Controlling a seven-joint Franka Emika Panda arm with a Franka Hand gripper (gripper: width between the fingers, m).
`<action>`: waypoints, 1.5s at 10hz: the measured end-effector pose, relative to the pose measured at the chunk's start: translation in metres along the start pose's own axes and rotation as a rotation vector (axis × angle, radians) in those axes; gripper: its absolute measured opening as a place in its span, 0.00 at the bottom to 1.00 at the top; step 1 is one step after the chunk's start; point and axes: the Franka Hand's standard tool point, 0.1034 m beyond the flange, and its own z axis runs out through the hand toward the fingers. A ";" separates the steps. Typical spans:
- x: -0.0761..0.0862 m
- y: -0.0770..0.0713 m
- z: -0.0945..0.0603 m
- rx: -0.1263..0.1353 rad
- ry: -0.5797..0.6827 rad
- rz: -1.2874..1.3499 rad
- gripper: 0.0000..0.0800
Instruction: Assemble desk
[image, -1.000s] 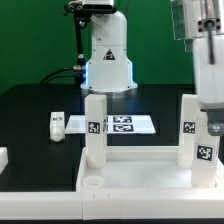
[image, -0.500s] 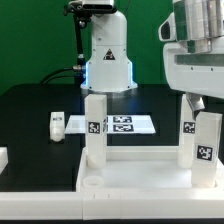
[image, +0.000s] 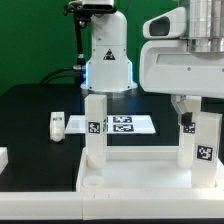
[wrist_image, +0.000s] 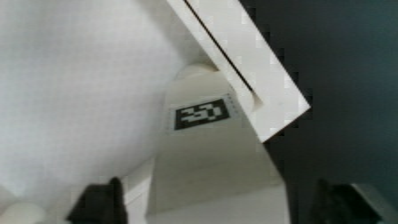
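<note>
The desk's white rimmed panel (image: 130, 178) lies flat at the front. One leg (image: 95, 128) stands upright at its far left corner, and two tagged legs (image: 206, 148) stand close together at the exterior view's right. My gripper (image: 191, 108) hangs low over those right legs, its big white hand above their tops. In the wrist view a tagged leg (wrist_image: 210, 125) rises between my fingers (wrist_image: 98, 205), beside the panel's rim (wrist_image: 249, 70). My gripper (wrist_image: 217, 207) is open, with a gap on each side of the leg. Which right leg this is I cannot tell.
A loose white leg (image: 57, 124) lies on the black table at the left, and another white part (image: 3, 157) shows at the left edge. The marker board (image: 128, 124) lies behind the panel. The robot's base (image: 107, 60) stands at the back.
The hand has turned almost in place over the right-hand legs. The desk parts have not moved.
</note>
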 end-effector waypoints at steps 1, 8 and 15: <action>0.000 0.000 0.000 0.000 0.000 0.003 0.48; -0.001 -0.001 0.000 0.011 -0.079 0.904 0.36; 0.004 0.004 0.000 0.009 -0.103 1.214 0.68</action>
